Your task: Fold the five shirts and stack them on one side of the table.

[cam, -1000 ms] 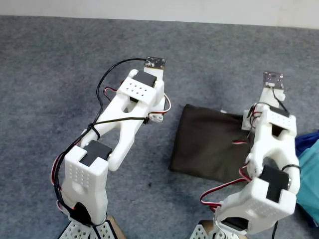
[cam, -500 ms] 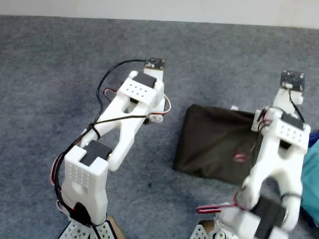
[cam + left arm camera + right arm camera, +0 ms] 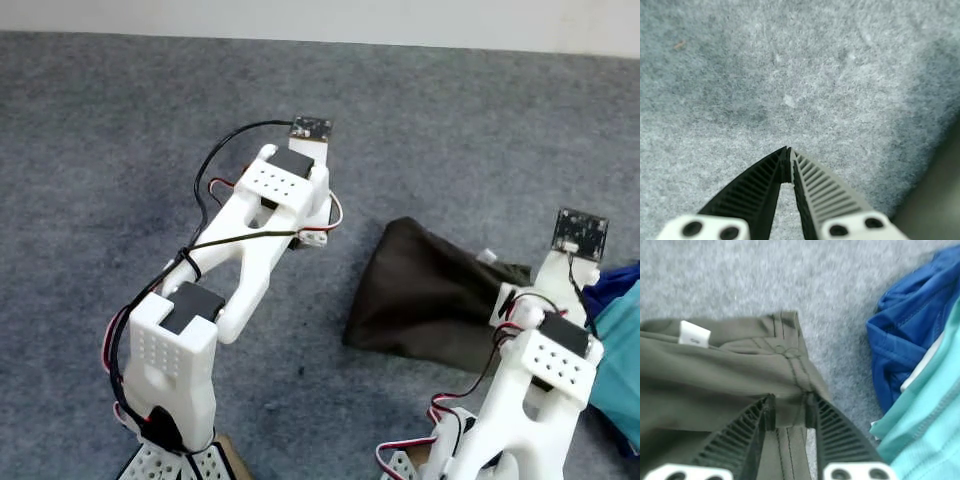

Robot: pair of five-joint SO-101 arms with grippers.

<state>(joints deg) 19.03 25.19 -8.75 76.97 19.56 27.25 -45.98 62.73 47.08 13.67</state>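
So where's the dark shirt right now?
The dark shirt lies at the high view's right, its edge under the right end effector, next to the blue shirt.

Coarse, matt grey felt across the surface [image 3: 100, 120]; smooth, matt cloth with stitched seams on the dark shirt [image 3: 715, 375]; faint sheen on the blue shirt [image 3: 905, 325]; ribbed matt plastic on the right end effector [image 3: 790, 407].
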